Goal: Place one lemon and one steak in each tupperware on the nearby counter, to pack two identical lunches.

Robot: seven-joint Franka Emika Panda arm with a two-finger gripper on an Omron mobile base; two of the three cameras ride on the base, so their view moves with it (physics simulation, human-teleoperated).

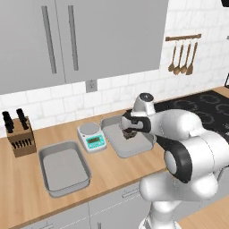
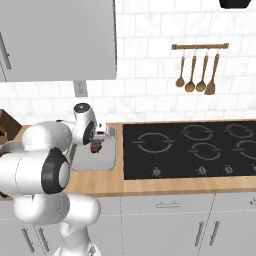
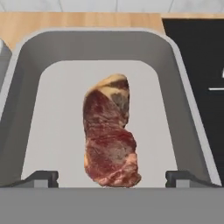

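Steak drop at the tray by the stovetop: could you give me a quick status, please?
Jaws open, gripper over the tupperware. Steak inside that tray, apparently released. Other tupperware has nothing in it. Nothing in the way.

The steak (image 3: 109, 133) is looking marbled and a bit wet, sitting in a smooth matt grey tupperware (image 3: 183, 87). The counter (image 1: 27, 197) is showing light wood grain, and the stovetop (image 2: 190, 150) is looking flat glossy black.
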